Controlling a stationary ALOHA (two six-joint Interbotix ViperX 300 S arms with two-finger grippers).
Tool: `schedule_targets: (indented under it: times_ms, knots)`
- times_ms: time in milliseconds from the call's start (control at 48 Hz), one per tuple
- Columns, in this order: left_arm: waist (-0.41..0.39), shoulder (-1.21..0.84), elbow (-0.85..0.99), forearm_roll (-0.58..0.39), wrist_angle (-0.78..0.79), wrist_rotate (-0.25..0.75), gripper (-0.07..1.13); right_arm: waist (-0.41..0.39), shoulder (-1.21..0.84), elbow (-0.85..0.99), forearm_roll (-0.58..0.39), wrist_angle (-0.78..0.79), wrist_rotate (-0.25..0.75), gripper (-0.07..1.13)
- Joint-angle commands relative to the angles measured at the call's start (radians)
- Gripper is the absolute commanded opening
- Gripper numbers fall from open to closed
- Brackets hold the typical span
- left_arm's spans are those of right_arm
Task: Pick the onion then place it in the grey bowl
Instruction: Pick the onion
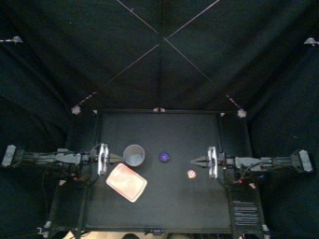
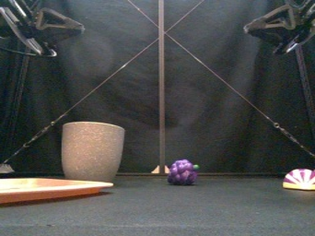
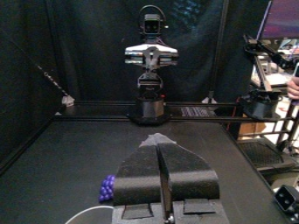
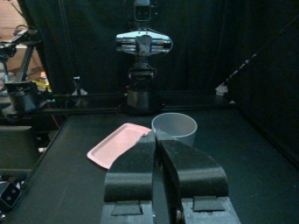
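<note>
At the front left of the table point(image 1: 174, 201), the flat pink tray point(image 1: 127, 181) is seen lying at a slant. A little farther back, on the right half, the onion point(image 2: 299, 179) is found. It is a small toy with white and purple stripes, and it is laid on the bare table near the right gripper point(image 4: 158, 140) but is not touched by it. Behind it, about the middle of the table, a small purple toy point(image 2: 183, 171) like a bunch of grapes is placed. Just to the left of this toy the tall grey speckled cup point(image 2: 92, 150) is stood upright, close behind the back corner of the tray. The onion is therefore seen well apart from the cup, with the purple toy roughly between them. Nothing is seen inside the cup. The left gripper point(image 3: 160, 142) is held at the left side of the table, near the cup. Its jaws are pressed together so that only a thin line is left between them, and nothing is held in them. The right gripper is held at the right side in the same manner, with its jaws brought together to a thin seam and empty. From the front, both grippers are shown high above the table, and nothing on it is touched by either.
</note>
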Motion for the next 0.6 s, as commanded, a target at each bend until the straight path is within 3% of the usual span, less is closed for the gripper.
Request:
schedule_targets:
  times_ms: [21, 146, 229, 479, 521, 604]
  knots:
    - [0.011, 0.006, -0.026, 0.000, 0.069, 0.003, 0.07, -0.011, 0.021, -0.015, 0.009, 0.009, 0.015, 0.06]
    - [0.026, 0.006, -0.054, 0.000, 0.127, 0.003, 0.07, -0.052, 0.031, -0.043, 0.048, 0.084, 0.031, 0.12]
    - [0.035, 0.005, -0.066, 0.000, 0.147, 0.003, 0.07, -0.075, 0.035, -0.063, 0.077, 0.155, 0.032, 0.25]
    - [0.044, 0.005, -0.075, 0.000, 0.155, 0.003, 0.07, -0.130, 0.040, -0.063, 0.245, 0.232, 0.031, 1.06]
    - [0.044, 0.005, -0.075, 0.000, 0.155, 0.003, 0.07, -0.132, 0.041, -0.058, 0.258, 0.250, 0.031, 1.10]
    - [0.048, 0.006, -0.072, 0.000, 0.155, 0.005, 0.07, -0.127, 0.048, -0.048, 0.281, 0.339, 0.032, 1.04]
